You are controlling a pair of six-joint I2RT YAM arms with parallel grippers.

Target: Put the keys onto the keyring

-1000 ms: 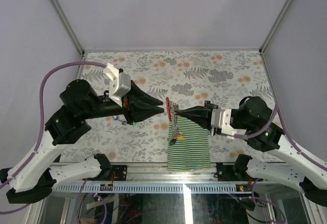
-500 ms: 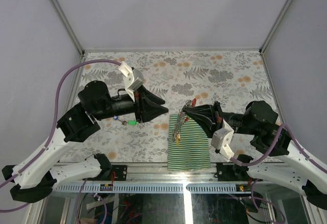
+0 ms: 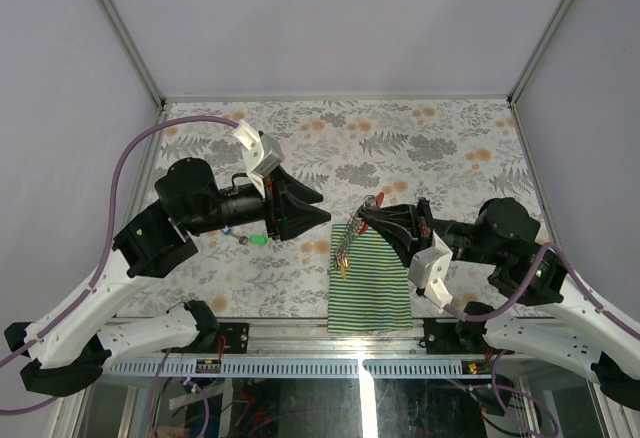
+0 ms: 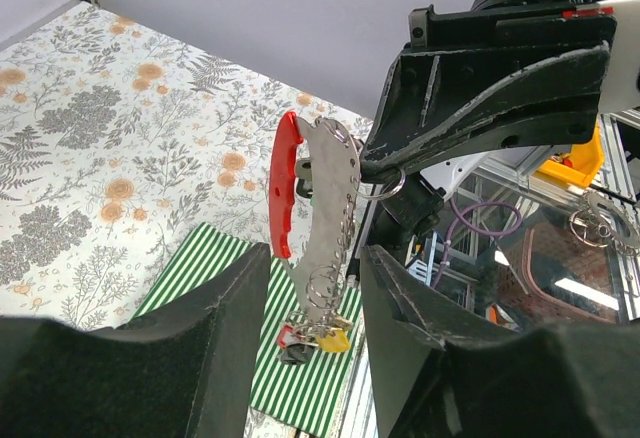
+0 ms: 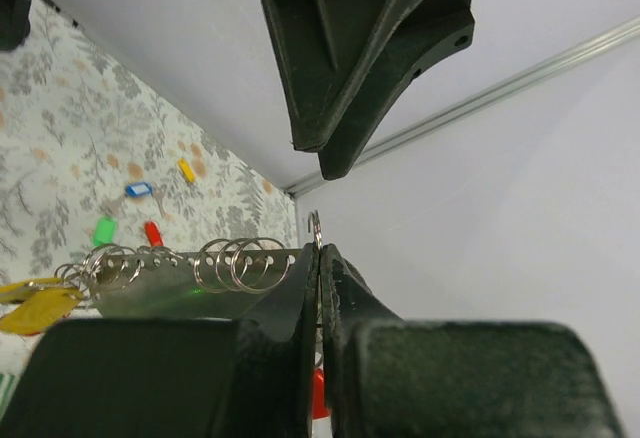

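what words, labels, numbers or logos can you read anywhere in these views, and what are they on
No readable text in any view.
Green plastic key tag on the floral table: too small to show writing.
Yellow plastic key tag hanging from the grey metal keyring strip with red clip: blurred, nothing legible.
Green-and-white striped cloth: stripes only.

Looks like a robotics lab cell: plain grey walls (image 3: 330, 18), aluminium frame posts (image 3: 122, 33), arms (image 3: 160, 228) bolted to a perforated rail (image 3: 300, 366), purple cables (image 3: 110, 173) looping over a flowered table (image 3: 450, 133).
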